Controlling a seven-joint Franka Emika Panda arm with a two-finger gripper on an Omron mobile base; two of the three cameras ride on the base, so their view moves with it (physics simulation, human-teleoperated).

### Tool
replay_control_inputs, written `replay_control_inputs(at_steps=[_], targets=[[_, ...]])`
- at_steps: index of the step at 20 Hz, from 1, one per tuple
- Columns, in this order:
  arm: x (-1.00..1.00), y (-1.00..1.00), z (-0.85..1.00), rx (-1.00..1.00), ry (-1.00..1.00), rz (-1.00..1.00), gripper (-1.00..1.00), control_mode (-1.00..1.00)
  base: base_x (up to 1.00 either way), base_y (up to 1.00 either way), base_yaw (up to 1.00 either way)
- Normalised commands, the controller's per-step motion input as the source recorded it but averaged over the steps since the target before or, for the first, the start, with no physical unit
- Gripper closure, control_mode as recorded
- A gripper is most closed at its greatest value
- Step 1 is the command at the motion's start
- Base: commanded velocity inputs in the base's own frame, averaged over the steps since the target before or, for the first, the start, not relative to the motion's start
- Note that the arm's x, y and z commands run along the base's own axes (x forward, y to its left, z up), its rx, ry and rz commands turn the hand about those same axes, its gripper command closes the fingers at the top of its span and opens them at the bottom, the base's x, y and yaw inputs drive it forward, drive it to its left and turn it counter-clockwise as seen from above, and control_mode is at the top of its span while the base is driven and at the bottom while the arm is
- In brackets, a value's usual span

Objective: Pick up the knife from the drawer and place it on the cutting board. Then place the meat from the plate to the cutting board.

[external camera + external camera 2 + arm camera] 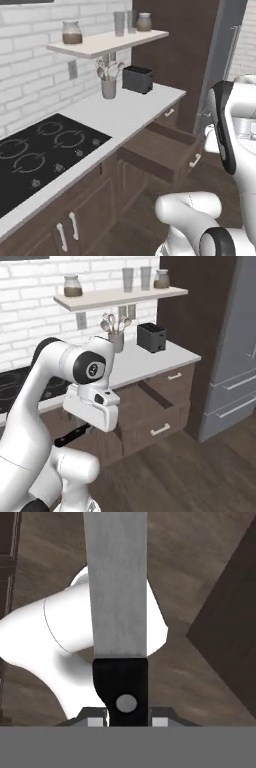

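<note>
Gripper: at the bottom centre of your hand view, the two-finger gripper [127, 719] is closed on the knife's black handle.
Knife: the slim kitchen knife with black handle and grey steel blade [117, 587] runs from the gripper straight up the middle of the hand view; in the right base view its dark handle [72, 437] juts out lower left, under the white hand.
Drawer: the brown wooden drawer [162, 150] stands pulled open under the pale bench [125, 112], centre of the left base view.
Bench items: you see a black toaster [137, 79] and a grey utensil cup [108, 87] toward the upper middle.
</note>
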Motion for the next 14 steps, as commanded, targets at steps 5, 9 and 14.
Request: replay_control_inputs(at_steps=[5,9,14], targets=[[0.0,0.0,0.0,0.0,0.0,0.0,1.0,1.0,-0.55,0.04,-0.68],[0.0,0.0,0.0,0.0,0.0,0.0,1.0,1.0,-0.58,0.0,-0.79],[0.0,0.0,0.0,0.0,0.0,0.0,1.0,1.0,-0.38,0.0,-0.86]])
